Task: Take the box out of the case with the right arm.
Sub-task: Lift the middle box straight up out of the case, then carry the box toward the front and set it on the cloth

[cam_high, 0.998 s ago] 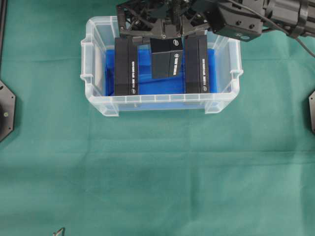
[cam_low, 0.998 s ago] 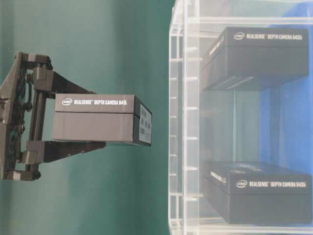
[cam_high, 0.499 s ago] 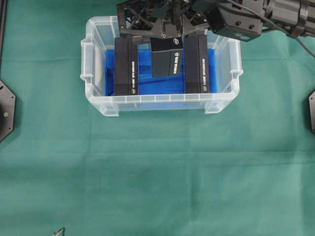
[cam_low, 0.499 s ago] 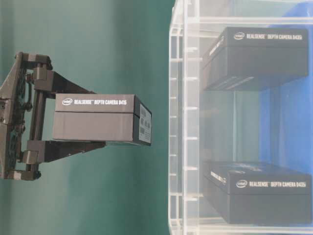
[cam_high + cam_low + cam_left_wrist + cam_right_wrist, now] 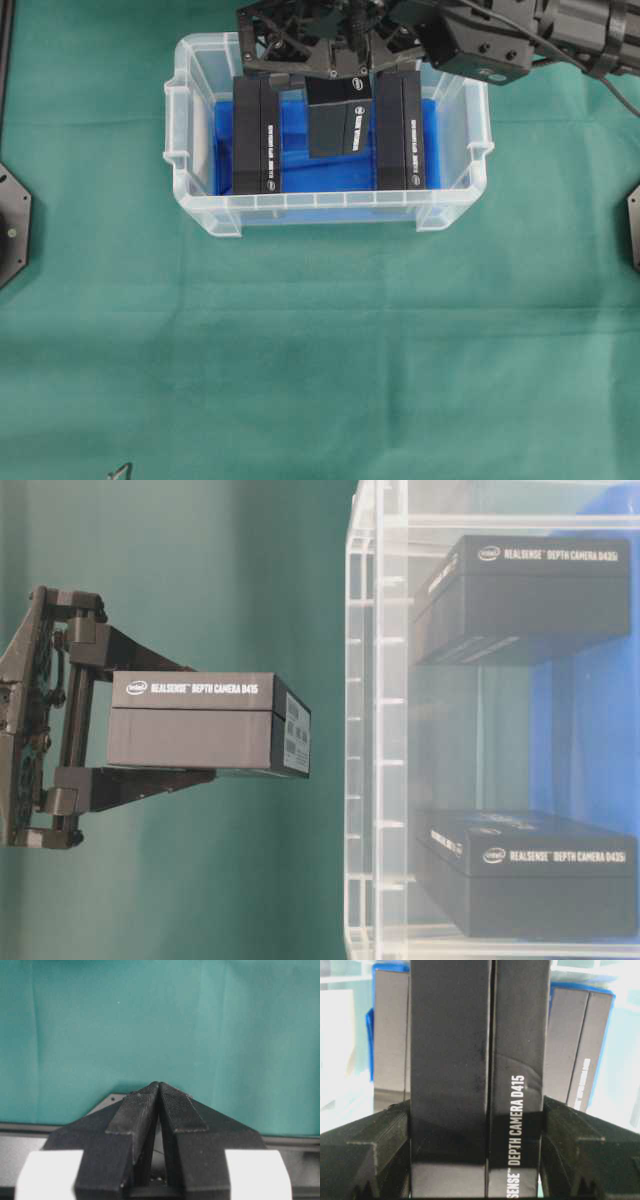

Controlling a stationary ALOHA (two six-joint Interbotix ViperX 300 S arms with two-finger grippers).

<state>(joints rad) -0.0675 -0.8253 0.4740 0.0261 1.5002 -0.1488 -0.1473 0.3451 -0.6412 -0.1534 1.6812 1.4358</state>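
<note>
Two boxes (image 5: 258, 135) lie in the case (image 5: 200, 205) near the counter's far edge; the right gripper (image 5: 150, 740) clamps the third box (image 5: 200, 725) above it. Carry it upright, clear of the rim. Left gripper (image 5: 159, 1091): jaws closed, empty.

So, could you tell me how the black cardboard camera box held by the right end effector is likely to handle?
The black cardboard camera box looks stiff: its edges stay straight between the right end effector fingers. Its smooth faces might slip. Held upright from one end, it probably isn't heavy.
</note>
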